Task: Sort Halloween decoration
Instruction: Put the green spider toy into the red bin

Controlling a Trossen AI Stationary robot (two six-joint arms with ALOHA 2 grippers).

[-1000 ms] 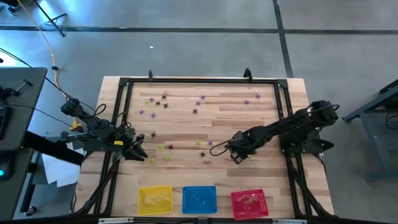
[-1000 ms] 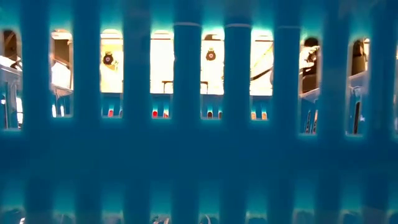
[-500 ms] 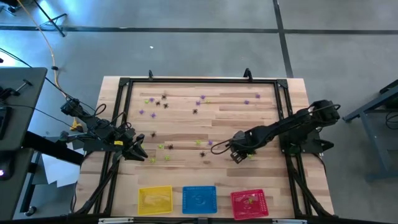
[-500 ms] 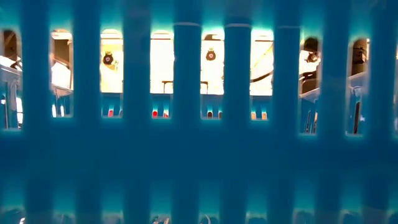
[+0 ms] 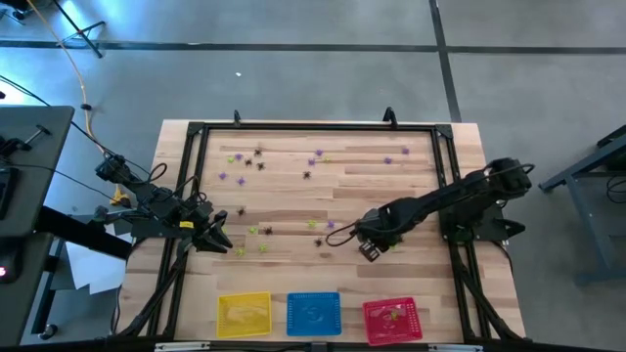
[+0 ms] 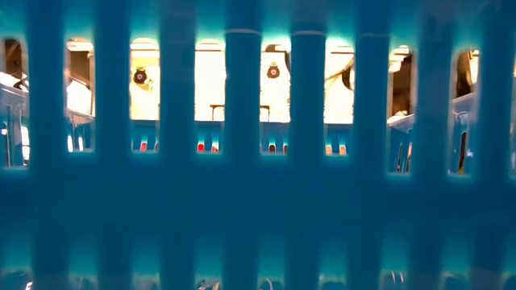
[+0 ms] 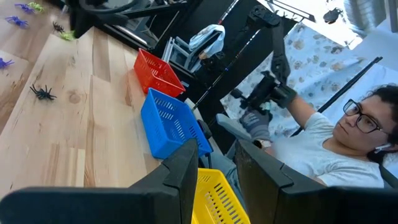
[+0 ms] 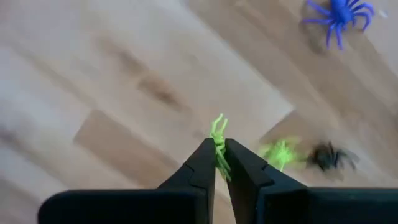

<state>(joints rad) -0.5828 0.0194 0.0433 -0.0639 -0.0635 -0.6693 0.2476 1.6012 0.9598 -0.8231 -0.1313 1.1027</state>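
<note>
Tiny spider-like decorations in black, purple and yellow-green lie scattered over the wooden table (image 5: 293,210). My right gripper (image 5: 368,248) hangs over the table's middle right, shut on a yellow-green spider (image 8: 219,138). Just beyond it, another yellow-green spider (image 8: 281,153), a black one (image 8: 329,157) and a purple one (image 8: 339,15) lie on the wood. My left gripper (image 5: 217,240) waits at the table's left edge, open, with nothing between its fingers (image 7: 186,171). My right gripper pinches the yellow-green spider between its two fingertips (image 8: 205,163). The spider's legs (image 8: 218,124) stick out past the fingertips. The fingers come from above, slanting down toward the table. Whether the spider is clear of the wood I cannot tell.
Along the near edge stand a yellow basket (image 5: 244,314), a blue basket (image 5: 314,313) and a red basket (image 5: 392,321) with a few decorations in it. The blue basket's mesh (image 6: 258,201) fills the low view. A person (image 7: 336,149) sits beyond the near edge.
My right gripper has shifted a little toward the table's near edge. My left arm has kept still.
</note>
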